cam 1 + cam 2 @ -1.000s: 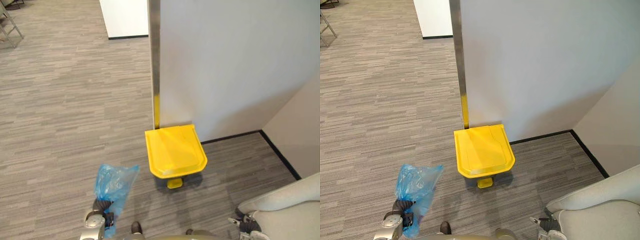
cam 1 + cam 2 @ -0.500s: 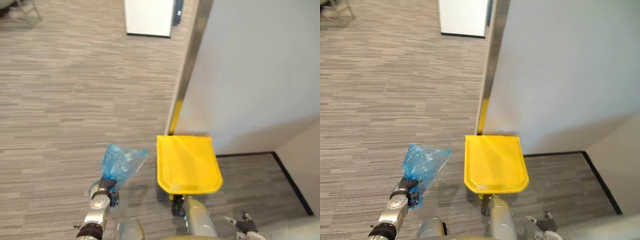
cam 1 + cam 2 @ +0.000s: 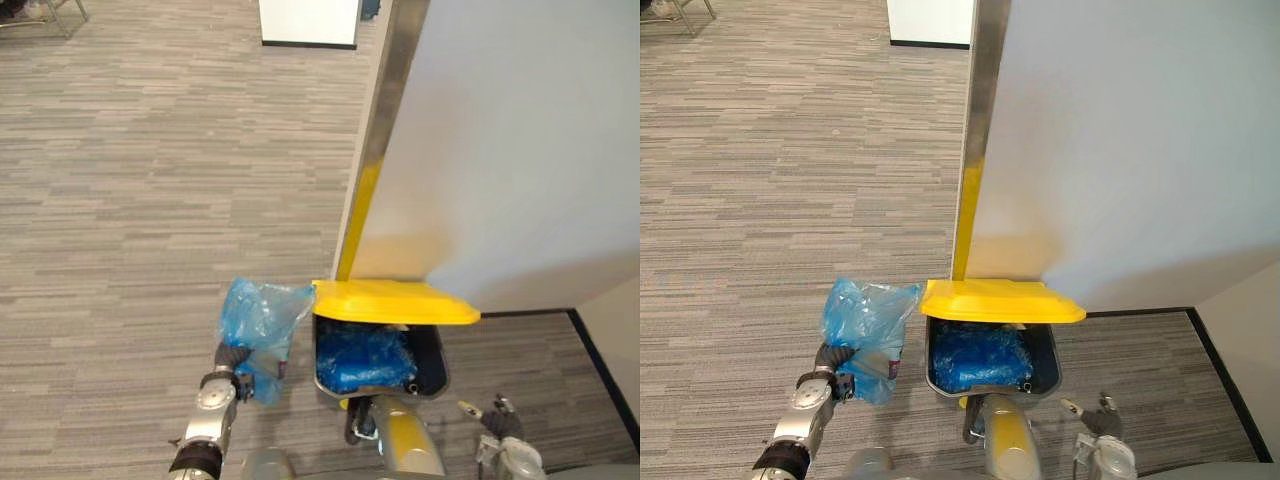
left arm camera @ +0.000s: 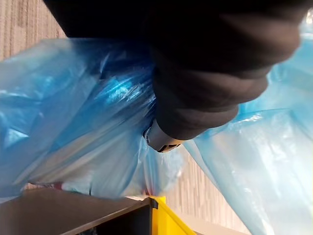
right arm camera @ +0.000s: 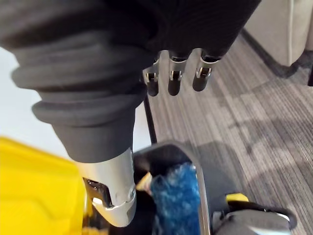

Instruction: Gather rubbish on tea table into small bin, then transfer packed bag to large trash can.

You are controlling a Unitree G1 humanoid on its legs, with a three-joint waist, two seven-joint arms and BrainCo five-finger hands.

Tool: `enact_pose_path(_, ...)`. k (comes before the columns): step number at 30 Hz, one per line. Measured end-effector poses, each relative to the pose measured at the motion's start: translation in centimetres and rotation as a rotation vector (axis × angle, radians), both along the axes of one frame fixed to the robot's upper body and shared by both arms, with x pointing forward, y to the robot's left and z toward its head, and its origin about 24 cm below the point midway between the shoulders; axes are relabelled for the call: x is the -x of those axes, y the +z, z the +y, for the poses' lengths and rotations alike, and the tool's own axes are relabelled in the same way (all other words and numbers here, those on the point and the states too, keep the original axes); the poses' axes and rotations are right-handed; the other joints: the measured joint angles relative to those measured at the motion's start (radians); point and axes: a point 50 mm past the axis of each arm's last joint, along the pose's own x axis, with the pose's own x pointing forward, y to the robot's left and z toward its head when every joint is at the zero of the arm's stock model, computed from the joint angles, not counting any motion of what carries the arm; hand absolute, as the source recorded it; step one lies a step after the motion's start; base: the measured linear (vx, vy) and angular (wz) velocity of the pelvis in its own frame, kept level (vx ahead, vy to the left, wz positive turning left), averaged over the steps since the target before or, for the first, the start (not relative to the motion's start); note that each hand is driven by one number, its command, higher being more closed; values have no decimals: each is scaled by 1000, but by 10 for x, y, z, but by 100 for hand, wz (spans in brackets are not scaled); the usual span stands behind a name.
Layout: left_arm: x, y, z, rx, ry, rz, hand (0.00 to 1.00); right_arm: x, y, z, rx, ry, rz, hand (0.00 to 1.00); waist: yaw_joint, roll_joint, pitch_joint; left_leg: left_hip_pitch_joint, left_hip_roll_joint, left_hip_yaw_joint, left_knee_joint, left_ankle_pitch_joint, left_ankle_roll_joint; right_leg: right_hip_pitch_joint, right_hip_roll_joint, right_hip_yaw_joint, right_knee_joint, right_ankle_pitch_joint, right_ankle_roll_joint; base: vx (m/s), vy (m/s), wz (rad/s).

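**A:** The yellow plastic lid [image 3: 395, 302] of the large dark trash can [image 3: 430, 350] has swung up since a second ago. Your crumpled blue plastic bag [image 3: 258, 320] has come to its nine o'clock.

**B:** Who holds it?

**A:** Your left hand [image 3: 232, 362], clenched round its neck. Your right hand [image 5: 174, 78] hangs slack-fingered at four o'clock.

**B:** Which step?

**A:** The final transfer, I judge. Next, carry the bag over the open can, then let go.
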Motion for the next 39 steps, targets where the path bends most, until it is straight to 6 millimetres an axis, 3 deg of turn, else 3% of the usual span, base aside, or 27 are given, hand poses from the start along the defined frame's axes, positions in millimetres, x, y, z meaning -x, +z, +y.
enact_pose_path(1, 0, 0, -1, -1, -6, -1, 100, -7, 3, 7, -1, 41, -21, 0, 4, 1, -2, -9, -1, 0, 0, 0, 0, -10, 1, 4, 1, 1, -1, -106, -109, -5)
enact_pose_path(3, 1, 2, -4, -12, -40, -10, 100, -43, 23, 41, -6, 218, -149, 0, 23, -15, -18, -36, -15, -14, -30, 5, -9, -52, 15, 38, -8, 8, -4, -62, -161, 8)
enact_pose_path(5, -1, 3, -10, -25, -71, -17, 100, -68, 38, 61, -8, 309, -234, 0, 27, -14, -20, -55, -23, -39, -68, 12, -16, -69, 20, 35, -31, 16, 5, 1, -174, 23)
enact_pose_path(7, -3, 3, -17, -27, -91, -25, 100, -104, 65, 88, -2, 420, -364, 0, 28, -14, -22, -85, -35, -66, -104, 46, -38, -94, 31, 21, -77, 36, 11, 19, -155, 22)
enact_pose_path(8, -6, 5, -20, -21, -89, -33, 100, -123, 80, 98, 18, 467, -421, 0, 42, -13, -21, -130, -42, -66, -23, 45, -37, -115, 36, 9, -82, 48, -7, -3, -153, 11)
enact_pose_path(10, -11, 7, -23, -20, -86, -47, 100, -142, 96, 103, 58, 497, -472, 0, 49, 10, -16, -158, -46, -65, -15, 54, -20, -123, 56, -16, -83, 48, -6, -48, -138, 9)
enact_pose_path(11, -14, 9, -18, -41, -90, -56, 100, -152, 101, 106, 77, 515, -478, 0, 61, -9, -15, -163, -44, -75, -30, 63, -12, -134, 61, -13, -82, 50, -4, -42, -130, 18)
enact_pose_path(13, -16, 10, -13, -57, -91, -52, 100, -162, 109, 102, 117, 529, -488, 0, 66, -11, -11, -168, -46, -93, -56, 76, -17, -137, 62, -16, -101, 61, -6, -14, -135, 17)
enact_pose_path(16, -29, 21, -3, -96, -98, -90, 100, -193, 143, 74, 278, 535, -538, 0, 76, 5, 13, -189, -49, -116, -109, 108, -27, -138, 65, -42, -165, 89, -12, -20, -98, 25)
enact_pose_path(18, -50, 41, 3, -108, -99, -170, 100, -219, 181, 56, 384, 509, -596, 0, 76, 5, 42, -211, -56, -131, -76, 113, -30, -137, 73, -57, -208, 109, -22, -19, -80, 11)
enact_pose_path(20, -70, 58, 0, -105, -116, -239, 100, -230, 206, 51, 428, 500, -645, 0, 74, 7, 59, -225, -65, -111, -15, 103, -17, -136, 90, -59, -222, 125, -34, -68, -47, -8)
enact_pose_path(22, -94, 87, -6, -121, -172, -343, 100, -238, 220, 53, 456, 515, -666, 0, 70, -15, 92, -236, -59, -105, -12, 90, -4, -130, 91, -59, -223, 136, -39, -122, -59, -3)
enact_pose_path(25, -83, 110, -22, -114, -271, -494, 100, -238, 223, 51, 484, 533, -666, 0, 51, -1, 111, -240, -55, -122, -9, 90, -4, -116, 93, -70, -240, 149, -19, -77, -60, 9)
enact_pose_path(27, -66, 114, -43, -48, -366, -532, 100, -237, 232, 29, 544, 510, -658, 0, 47, 27, 129, -246, -46, -156, -3, 89, -5, -97, 94, -103, -252, 148, -20, -25, -60, 50)
enact_pose_path(28, -61, 115, -59, -4, -458, -530, 100, -235, 238, 11, 581, 486, -643, 0, 48, 34, 137, -263, -48, -188, 0, 91, -7, -97, 81, -138, -247, 139, -35, -12, -71, 64)
enact_pose_path(31, -68, 128, -88, 54, -605, -572, 100, -233, 243, -5, 605, 475, -629, 0, 31, 37, 142, -320, -64, -217, 114, 87, -1, -111, 60, -197, -216, 111, -79, -28, -50, 67)
enact_pose_path(32, -73, 137, -98, 77, -647, -602, 100, -232, 243, -5, 602, 482, -632, 0, 21, 37, 143, -342, -68, -203, 152, 70, 17, -121, 52, -212, -200, 106, -86, -104, -13, 43)
enact_pose_path(35, -94, 167, -129, 86, -749, -704, 100, -231, 254, 0, 588, 493, -692, 0, 13, 8, 190, -360, -65, -185, 145, 47, 15, -147, 30, -199, -155, 103, -62, -136, -38, 13)
enact_pose_path(37, -108, 169, -139, 67, -770, -694, 100, -232, 261, 6, 592, 509, -730, 0, -1, 2, 209, -358, -66, -179, 154, 50, 7, -151, 33, -193, -163, 105, -51, -105, -32, -3)
enact_pose_path(39, -133, 159, -142, 2, -722, -604, 100, -234, 273, 18, 607, 550, -783, 0, -6, -7, 224, -376, -49, -154, 204, 39, 14, -169, 69, -165, -165, 111, -45, -103, -11, -54)
